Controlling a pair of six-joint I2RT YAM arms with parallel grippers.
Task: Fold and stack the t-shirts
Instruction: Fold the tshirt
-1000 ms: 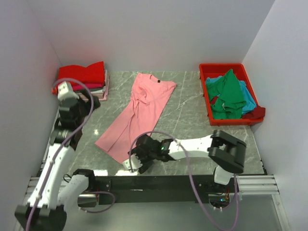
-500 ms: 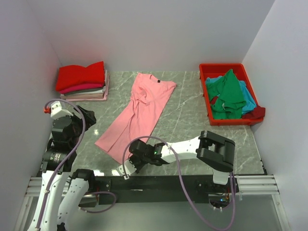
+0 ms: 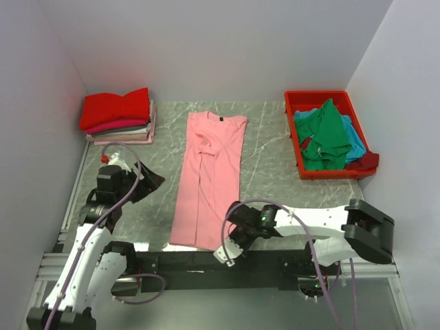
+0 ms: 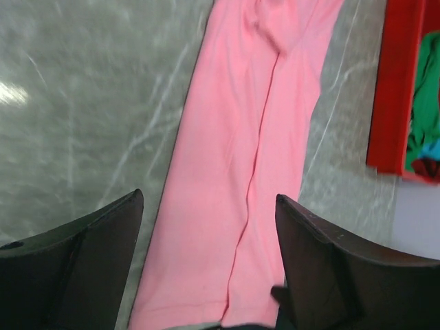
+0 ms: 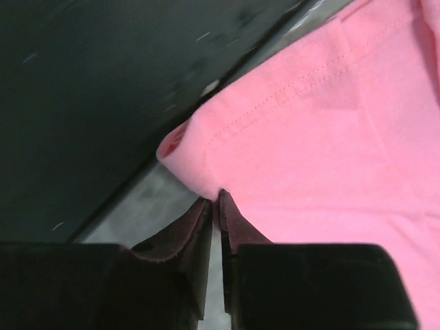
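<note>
Where the table (image 3: 268, 172) ended nearest the arms, the right gripper (image 3: 230, 237) lay low at the right corner of the pink shirt's (image 3: 206, 179) hem. Its jaws were drawn in to a thin slit, and in the wrist view the fingers (image 5: 185, 254) pinched the stitched edge at that corner. A little farther in and to the left, the left gripper (image 3: 151, 182) hovered over bare table beside the shirt, jaws spread wide and holding nothing. The pink shirt lay flat and lengthwise down the middle of the table, hem near, dark-labelled collar far, with a long crease along it. At the far left corner sat a stack (image 3: 117, 110) of folded shirts, red on top. At the far right stood a red bin (image 3: 292, 130) holding loose green shirts (image 3: 330, 134), a teal one (image 3: 354, 141) and a maroon one (image 3: 369, 161) draped over its near rim.
</note>
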